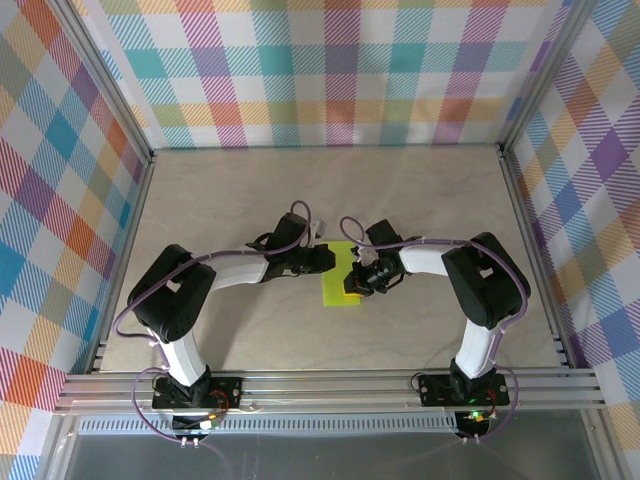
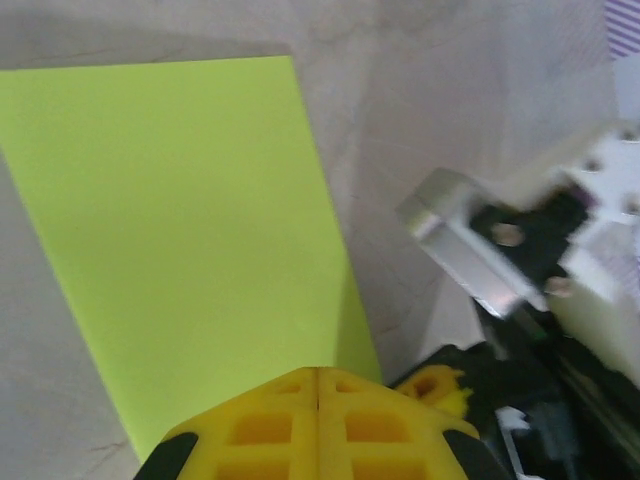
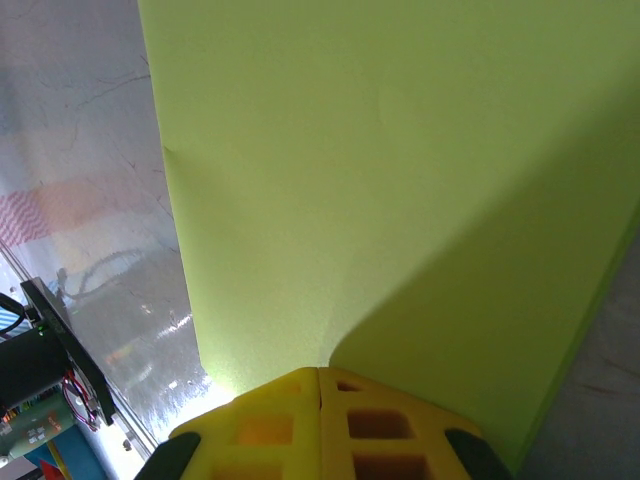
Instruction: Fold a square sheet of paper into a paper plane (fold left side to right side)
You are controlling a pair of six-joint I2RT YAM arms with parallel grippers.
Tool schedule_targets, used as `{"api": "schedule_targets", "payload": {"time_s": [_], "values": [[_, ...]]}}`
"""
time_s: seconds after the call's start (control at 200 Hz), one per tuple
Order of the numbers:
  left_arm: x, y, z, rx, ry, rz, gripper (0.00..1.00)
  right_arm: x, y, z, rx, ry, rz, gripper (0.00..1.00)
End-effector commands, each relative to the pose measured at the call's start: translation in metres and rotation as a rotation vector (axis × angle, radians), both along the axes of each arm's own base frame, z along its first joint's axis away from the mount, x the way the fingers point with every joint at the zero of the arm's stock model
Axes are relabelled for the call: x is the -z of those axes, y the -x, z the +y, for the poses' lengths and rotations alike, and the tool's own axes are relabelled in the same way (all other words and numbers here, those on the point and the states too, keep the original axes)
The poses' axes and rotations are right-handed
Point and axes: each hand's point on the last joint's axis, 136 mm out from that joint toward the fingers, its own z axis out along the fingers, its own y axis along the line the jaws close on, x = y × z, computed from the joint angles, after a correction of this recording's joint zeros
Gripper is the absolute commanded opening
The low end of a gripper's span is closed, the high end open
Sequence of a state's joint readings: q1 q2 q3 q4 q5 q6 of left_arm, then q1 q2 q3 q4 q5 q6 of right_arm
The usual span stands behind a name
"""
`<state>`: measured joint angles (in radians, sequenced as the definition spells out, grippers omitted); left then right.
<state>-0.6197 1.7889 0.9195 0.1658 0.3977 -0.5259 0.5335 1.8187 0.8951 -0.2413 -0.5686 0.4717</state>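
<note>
The square sheet of paper point(image 1: 338, 285) is lime and lies folded over into a narrow strip at the middle of the table, between the two arms. My left gripper point(image 1: 328, 258) comes in from the left over its far end. In the left wrist view the yellow jaws point(image 2: 318, 372) are pressed together with their tips on the paper point(image 2: 190, 220). My right gripper point(image 1: 352, 286) meets the strip's right edge. Its yellow jaws point(image 3: 320, 372) are also shut, tips down on the sheet point(image 3: 380, 170). A lower layer edge peeks out point(image 3: 590, 330). Neither jaw pair has paper between it.
The beige table point(image 1: 250, 190) is walled by plaid panels point(image 1: 330, 70). An aluminium rail point(image 1: 330, 385) runs along the near edge by the arm bases. In the left wrist view the right arm's wrist point(image 2: 520, 250) sits close to the paper's right side.
</note>
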Motion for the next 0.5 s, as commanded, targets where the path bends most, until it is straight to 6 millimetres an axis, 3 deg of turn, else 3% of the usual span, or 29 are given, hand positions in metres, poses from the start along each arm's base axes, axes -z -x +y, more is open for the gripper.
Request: {"api": "schedule_targets", "payload": {"time_s": [0.0,0.28,0.49], "values": [[0.022,-0.002,0.008,-0.041,-0.055,0.039,0.0,0.047,0.022,-0.034,0.034,0.205,0.08,0.0],[0.044,0.002,0.018,-0.062,-0.121,0.091,0.0,0.04,0.021,-0.029,0.03,0.174,0.08,0.03],[0.05,0.017,0.023,-0.033,-0.126,0.124,0.0,-0.018,-0.002,-0.007,0.065,-0.034,0.001,0.21]]}}
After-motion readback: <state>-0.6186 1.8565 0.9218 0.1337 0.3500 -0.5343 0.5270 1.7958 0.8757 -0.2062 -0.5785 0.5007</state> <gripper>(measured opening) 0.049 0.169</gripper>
